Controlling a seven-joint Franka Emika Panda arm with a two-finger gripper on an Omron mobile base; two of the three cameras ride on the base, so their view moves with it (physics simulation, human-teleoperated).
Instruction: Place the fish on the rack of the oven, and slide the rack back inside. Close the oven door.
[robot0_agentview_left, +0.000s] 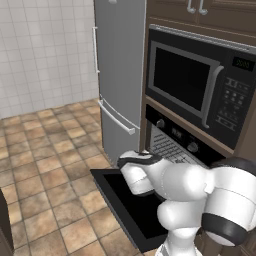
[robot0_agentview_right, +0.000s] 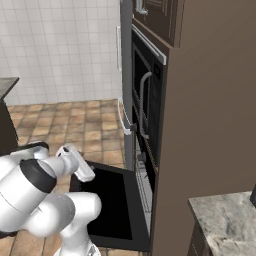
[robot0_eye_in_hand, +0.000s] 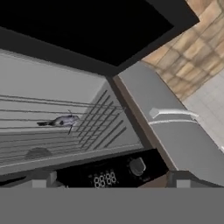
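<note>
Kitchen oven (robot0_agentview_left: 192, 137) standing open; fish (robot0_eye_in_hand: 61, 121) lying lengthwise on rack (robot0_eye_in_hand: 52, 131), left of centre in the hand view, ahead of gripper (robot0_eye_in_hand: 111, 186), which is gaping wide, holding nothing.

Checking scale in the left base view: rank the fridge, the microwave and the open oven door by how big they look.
1. fridge, largest.
2. microwave.
3. oven door, smallest; the arm covers part of the door.

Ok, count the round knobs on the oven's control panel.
2 in the left base view: one knob at the oven panel's left end, one knob right of the display. The arm may hide more.
</note>
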